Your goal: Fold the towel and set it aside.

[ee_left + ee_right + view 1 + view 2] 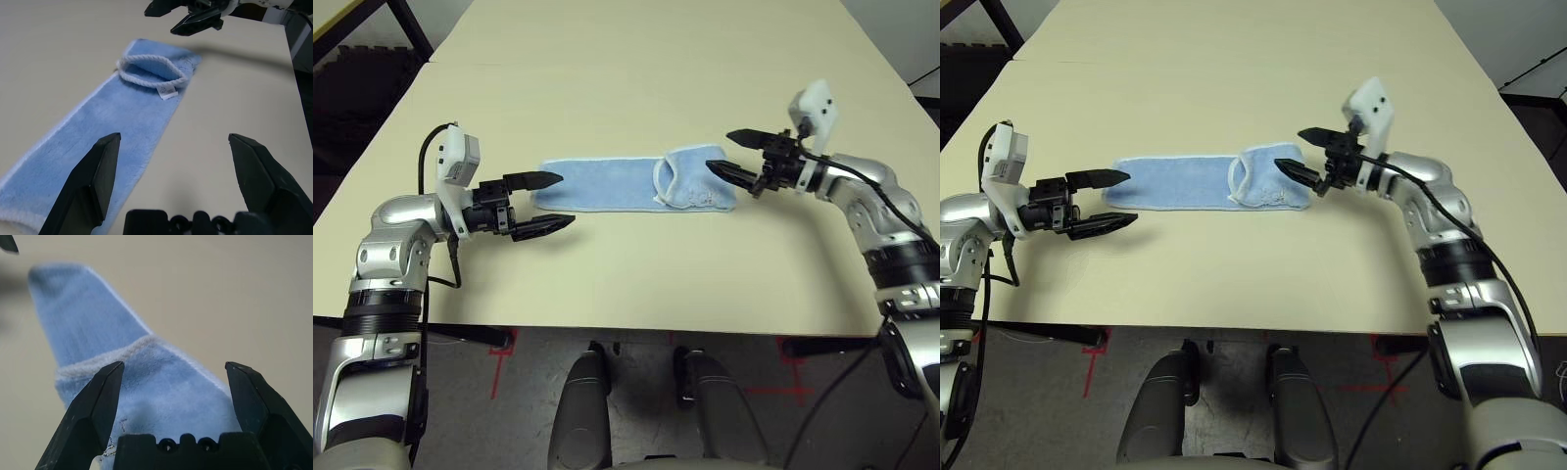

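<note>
A small light blue terry-cloth towel [631, 184] with white stitched edging lies as a long strip across the middle of the cream bench [636, 69], parallel to its near edge. Its right end is folded back over itself. The left pincer [546, 203] hovers at the strip's left end, jaws apart and empty. The right pincer [732, 153] hangs over the folded end, jaws spread wide, holding nothing.

- The towel [631, 184] lies on the table [636, 78], its right end folded back over itself.
- The left gripper [540, 204] is just beside the towel's left end.
- The right gripper [729, 155] is above the towel's right end.
</note>
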